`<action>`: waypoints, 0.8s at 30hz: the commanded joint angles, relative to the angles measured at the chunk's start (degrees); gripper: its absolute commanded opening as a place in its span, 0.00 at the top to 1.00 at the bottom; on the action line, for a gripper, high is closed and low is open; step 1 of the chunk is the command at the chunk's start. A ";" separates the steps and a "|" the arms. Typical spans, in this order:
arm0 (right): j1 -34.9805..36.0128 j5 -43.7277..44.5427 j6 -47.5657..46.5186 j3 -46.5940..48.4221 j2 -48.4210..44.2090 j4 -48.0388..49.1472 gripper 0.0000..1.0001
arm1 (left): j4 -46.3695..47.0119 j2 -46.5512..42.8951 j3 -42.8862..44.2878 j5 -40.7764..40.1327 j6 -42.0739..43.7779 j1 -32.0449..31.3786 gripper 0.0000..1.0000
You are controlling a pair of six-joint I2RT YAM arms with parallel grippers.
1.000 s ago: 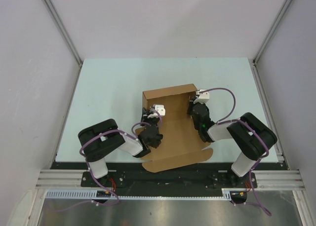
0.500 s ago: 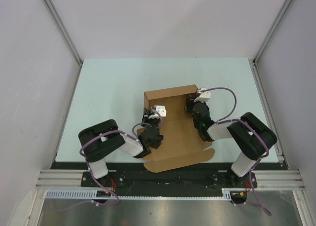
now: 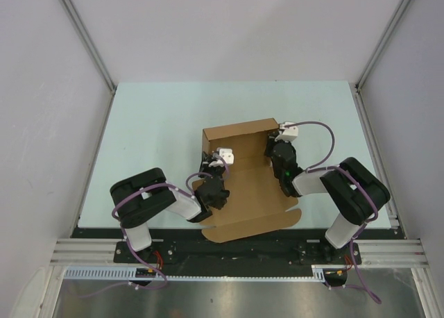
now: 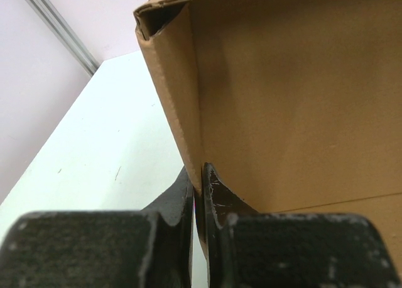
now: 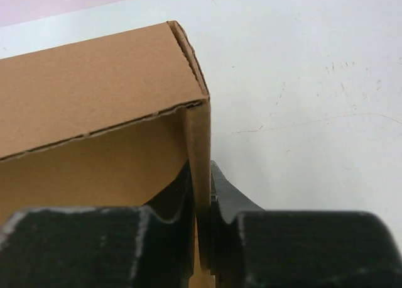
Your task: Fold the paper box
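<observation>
- Watching from above, I see the paper box [image 3: 253, 193] half-formed on the desk [image 3: 152, 123].
- My left pincer [image 4: 200, 178] pinches its left wall.
- My right pincer [image 5: 201, 175] pinches its right wall.

Right gripper [image 5: 201, 175] sits slightly further right in the top view than a second ago; its white mount [image 3: 290, 130] moves right with it. Jaws parted briefly, now pinch the right side wall of the paper box [image 3: 243, 186] again. Box far wall sits marginally further right.
</observation>
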 commanded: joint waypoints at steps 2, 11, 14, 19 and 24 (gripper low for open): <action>-0.93 1.61 2.07 2.49 -1.20 5.28 1.00 | 21.21 -0.46 0.39 0.67 4.37 -1.15 1.00; -0.66 4.42 1.28 2.58 -1.37 2.48 1.00 | 21.21 0.15 0.83 0.76 4.63 -1.24 1.00; -0.66 4.33 2.42 2.58 -2.07 -0.16 0.70 | 21.21 0.15 0.83 0.76 4.63 -1.24 1.00; -0.66 3.80 3.47 2.49 -2.51 -3.41 0.56 | 21.21 0.15 0.83 0.67 4.54 -1.24 1.00; -0.40 2.92 3.74 2.40 -2.16 -5.25 0.55 | 21.21 0.06 0.66 0.32 4.46 -1.24 1.00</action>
